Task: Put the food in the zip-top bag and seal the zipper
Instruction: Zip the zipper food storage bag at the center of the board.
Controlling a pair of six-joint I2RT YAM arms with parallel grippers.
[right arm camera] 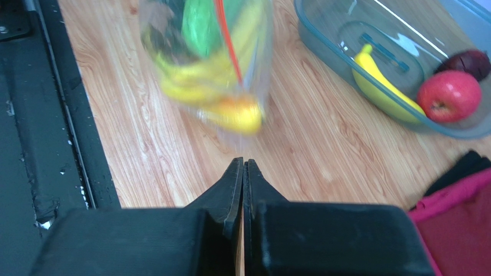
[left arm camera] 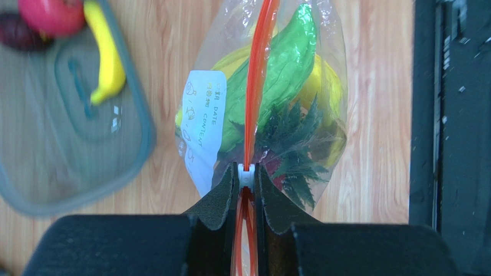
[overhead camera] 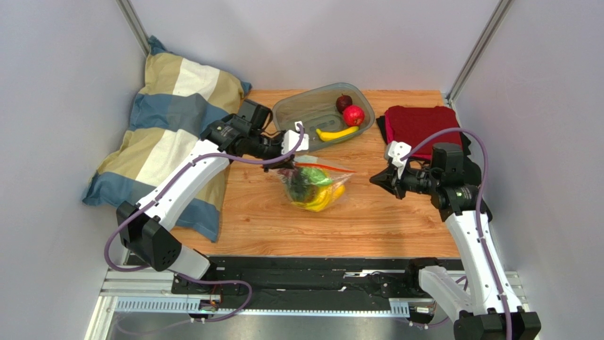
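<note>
Left wrist view, and the left gripper [left arm camera: 246, 172] is nearly closed, pinching the thin orange-red zipper strip [left arm camera: 257, 69] right at its small white slider [left arm camera: 246, 176], black fingers [left arm camera: 222, 198] snug on either side. Beyond them spreads the clear crinkly zip-top bag [left arm camera: 331, 132], white printed label [left arm camera: 203, 123] facing the lens. It is mid-way across the wooden table [left arm camera: 380, 115], just beside the grey-green translucent tray [left arm camera: 141, 138]. Inside it are a green cucumber [left arm camera: 288, 63], spiky pineapple leaves [left arm camera: 297, 144] and yellow fruit [left arm camera: 325, 86] pressed against the plastic. Whether its bottom rests on the wood, I can't tell.

To run this seal well, I'd say the slider wants a straight pull along the strip, with the far end of the mouth pinned so the bag doesn't just trail along. That's a job for the right gripper [right arm camera: 243, 167], which is shut tight on nothing, near the bag but apart from it. Watch those leaves by the track; they could jam it. And note: a yellow banana [left arm camera: 106, 57], a red round fruit [left arm camera: 52, 14] and a dark purple one [left arm camera: 14, 34] lie in the tray, not bagged.
</note>
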